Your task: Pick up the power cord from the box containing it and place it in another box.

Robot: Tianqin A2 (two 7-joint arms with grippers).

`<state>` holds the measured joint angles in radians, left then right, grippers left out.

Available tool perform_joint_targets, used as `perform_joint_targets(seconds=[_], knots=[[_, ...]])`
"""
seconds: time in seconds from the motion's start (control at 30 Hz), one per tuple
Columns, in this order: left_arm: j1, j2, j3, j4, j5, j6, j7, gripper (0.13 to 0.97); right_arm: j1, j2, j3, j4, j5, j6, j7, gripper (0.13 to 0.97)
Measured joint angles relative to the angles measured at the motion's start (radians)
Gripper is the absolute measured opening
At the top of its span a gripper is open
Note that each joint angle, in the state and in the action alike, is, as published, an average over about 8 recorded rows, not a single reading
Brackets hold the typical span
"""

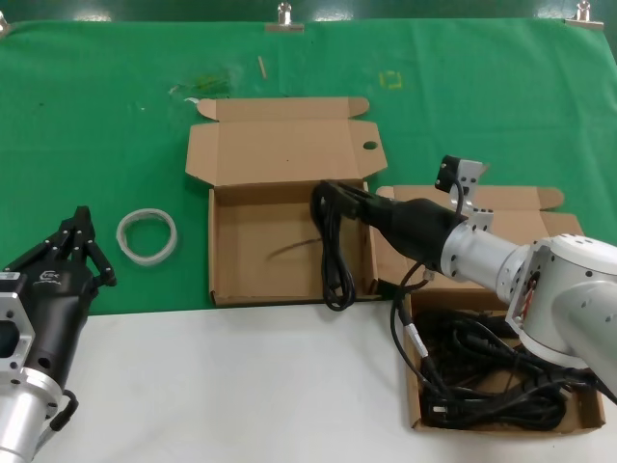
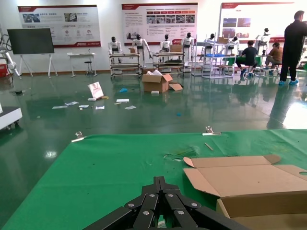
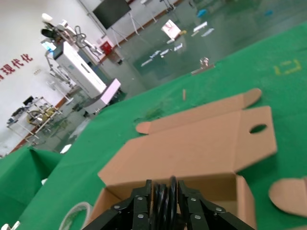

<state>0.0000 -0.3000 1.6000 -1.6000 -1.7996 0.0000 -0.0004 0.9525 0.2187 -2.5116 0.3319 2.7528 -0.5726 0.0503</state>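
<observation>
A thin black rubber power cord (image 1: 335, 253), folded into a long narrow hank, is held at its upper end by the right gripper (image 1: 328, 196), whose jaws are clamped on the strands; in the right wrist view the cord (image 3: 163, 203) is seen pinched between the two black fingers (image 3: 140, 211). The hank hangs over the right-hand part of the shallow brown cardboard mailer box with the bare floor (image 1: 253, 241), its lower end reaching the front wall near the right corner. It is gripped at one end, presumably so that the loops hang together and can be lowered as one bundle. The source box, a like brown cardboard box holding a mass of black cords (image 1: 501, 381), lies beside the robot's right arm, close enough for a short carry. The hinged lid with a round hole (image 1: 284, 145) is folded back, leaving the bare box open from above. The left gripper (image 1: 82, 241) is parked near the table's left edge, and its jaws are shut.
</observation>
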Motion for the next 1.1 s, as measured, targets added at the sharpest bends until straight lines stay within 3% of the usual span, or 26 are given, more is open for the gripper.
perform_joint_targets(seconds=[0.4,0.63,0.83,0.97,1.1], knots=[[0.000,0.000,0.000,0.000,0.000,0.000,0.000,0.140,0.014,0.000,0.036,-0.045,0.000,-0.013,-0.029,0.331],[0.000,0.000,0.000,0.000,0.000,0.000,0.000,0.140,0.027,0.001,0.140,-0.050,-0.007,-0.085,-0.149,0.469],[0.000,0.000,0.000,0.000,0.000,0.000,0.000,0.140,-0.037,0.003,0.332,0.133,-0.052,-0.178,-0.286,0.593],[0.000,0.000,0.000,0.000,0.000,0.000,0.000,0.140,-0.105,0.001,0.442,0.301,-0.109,-0.182,-0.314,0.696],[0.000,0.000,0.000,0.000,0.000,0.000,0.000,0.140,-0.156,0.001,0.508,0.417,-0.172,-0.156,-0.297,0.696]])
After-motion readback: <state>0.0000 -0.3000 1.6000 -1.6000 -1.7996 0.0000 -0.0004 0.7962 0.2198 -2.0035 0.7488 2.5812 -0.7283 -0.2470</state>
